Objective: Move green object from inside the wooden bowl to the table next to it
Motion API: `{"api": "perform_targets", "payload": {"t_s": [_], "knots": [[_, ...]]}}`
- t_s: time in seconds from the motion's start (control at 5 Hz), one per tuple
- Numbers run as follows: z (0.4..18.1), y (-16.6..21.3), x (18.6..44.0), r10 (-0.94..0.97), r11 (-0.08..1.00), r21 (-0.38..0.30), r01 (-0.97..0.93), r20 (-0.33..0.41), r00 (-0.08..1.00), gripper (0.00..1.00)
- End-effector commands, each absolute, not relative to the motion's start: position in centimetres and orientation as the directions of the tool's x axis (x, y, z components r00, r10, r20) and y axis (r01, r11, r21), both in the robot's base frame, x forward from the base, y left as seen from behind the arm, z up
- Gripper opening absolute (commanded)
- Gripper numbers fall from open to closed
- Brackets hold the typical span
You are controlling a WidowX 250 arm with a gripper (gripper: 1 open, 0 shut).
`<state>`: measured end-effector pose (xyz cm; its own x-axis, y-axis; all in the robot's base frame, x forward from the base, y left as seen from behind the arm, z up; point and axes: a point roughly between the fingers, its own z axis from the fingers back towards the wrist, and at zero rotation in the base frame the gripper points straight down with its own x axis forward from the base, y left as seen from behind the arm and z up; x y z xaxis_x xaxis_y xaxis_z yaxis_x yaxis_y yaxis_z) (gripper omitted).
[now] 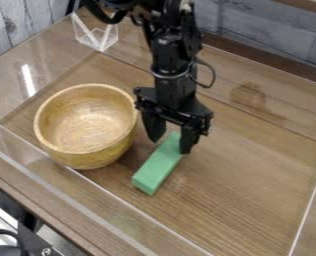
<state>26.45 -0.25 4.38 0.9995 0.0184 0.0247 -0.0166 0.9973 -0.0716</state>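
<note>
The green object lies flat on the table, just right of the wooden bowl, with its long axis pointing away from me. The bowl holds nothing. My gripper hangs straight down over the block's far end. It is open, with its two dark fingers standing astride that end and a gap showing only on the left side. The block's near end is free on the tabletop.
Low clear acrylic walls edge the table at the front and left. A clear plastic piece stands at the back left behind the arm. Bare tabletop stretches to the right of the block.
</note>
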Motion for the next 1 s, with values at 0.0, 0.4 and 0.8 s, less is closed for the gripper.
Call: {"api": "perform_targets", "payload": {"t_s": [0.0,0.4,0.8], "knots": [[6.5,-1.2,27.8,0.034,0.994,-0.107,-0.026,0.077,0.996,1.00],[12.3,-2.3,27.3,-0.104,0.974,-0.188,0.127,0.129,0.986,1.00],[14.6,-2.6,26.2,0.097,0.966,-0.257,-0.036,0.228,0.969,1.00]]}}
